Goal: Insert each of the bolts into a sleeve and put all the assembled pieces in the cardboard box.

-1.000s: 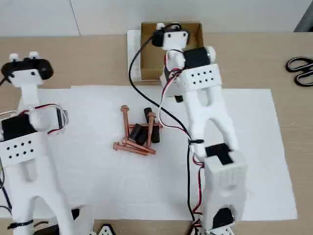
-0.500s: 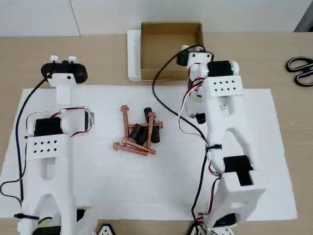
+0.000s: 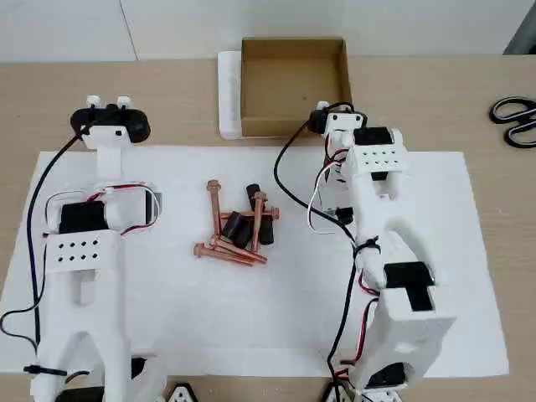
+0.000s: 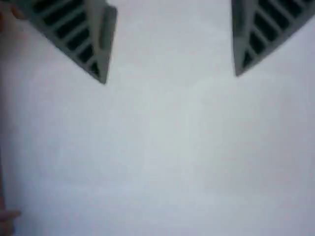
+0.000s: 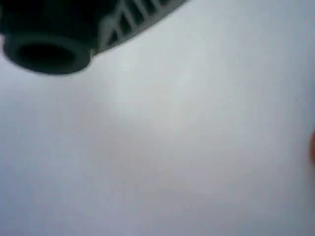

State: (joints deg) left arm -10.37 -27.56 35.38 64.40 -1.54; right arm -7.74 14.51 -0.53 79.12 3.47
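Observation:
Several copper bolts (image 3: 226, 249) and three black sleeves (image 3: 234, 226) lie in a loose pile on the white paper (image 3: 251, 318), between the two arms. The cardboard box (image 3: 293, 50) stands open at the back with nothing inside. My left gripper (image 4: 170, 73) hangs open over bare paper, its arm (image 3: 105, 134) to the left of the pile. My right arm (image 3: 368, 159) stands right of the pile, just in front of the box. My right gripper (image 5: 74, 46) looks shut on a black sleeve (image 5: 47, 49), a hollow cylinder pressed against one ribbed finger (image 5: 138, 17).
A white block (image 3: 229, 92) lies against the box's left side. Scissors (image 3: 515, 121) rest on the wooden table at the far right. Black and red cables (image 3: 293, 184) hang from the right arm near the pile.
My right arm has pulled back from above the box to the paper in front of it. My left arm shifted right and has since held still.

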